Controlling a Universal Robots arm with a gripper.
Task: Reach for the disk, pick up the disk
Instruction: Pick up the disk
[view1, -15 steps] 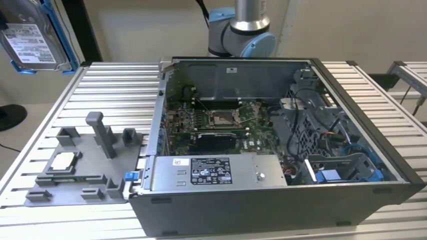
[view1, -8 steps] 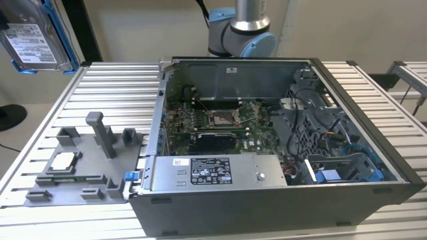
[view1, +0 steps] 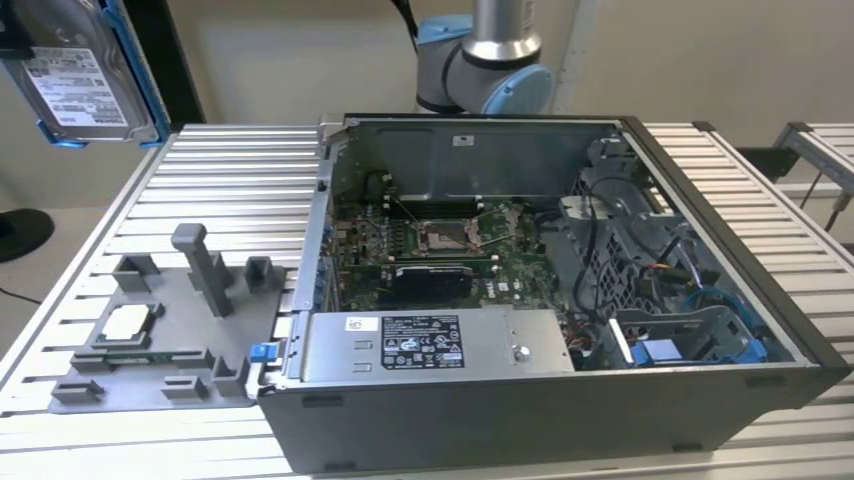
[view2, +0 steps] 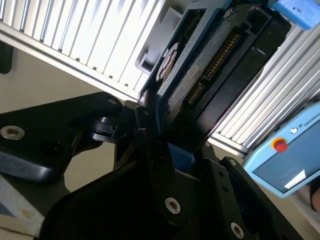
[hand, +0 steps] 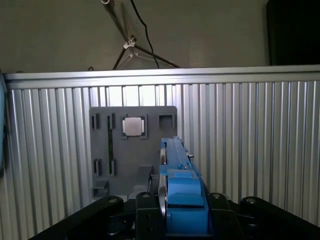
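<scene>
**Disk clamped in the gripper, clear of the table**

In the first wrist view the gripper (hand: 179, 212) has its black fingers (hand: 146, 200) closed against the two flat faces of the disk (hand: 175, 160). There is no gap on either side, so I judge it clamped on the drive. The disk runs straight out from the jaws, edge-on, with its long axis in line with the tool and a blue rail facing the camera.

Beyond it lies the slatted table (hand: 250, 150). On the table sits the grey fixture tray (hand: 102, 150), with a small square chip (hand: 134, 126) seated in one pocket.

The second wrist view shows the disk's (view2: 200, 65) connector edge and underside, and a blue-cased teach pendant (view2: 290, 150) off to one side.

The exterior view alone gives height and face. The disk (view1: 83, 85) hangs roughly upright at the exterior view's left, white label toward the camera. It is above the table's (view1: 227, 180) far corner and well apart from the open computer case (view1: 534, 400).
</scene>
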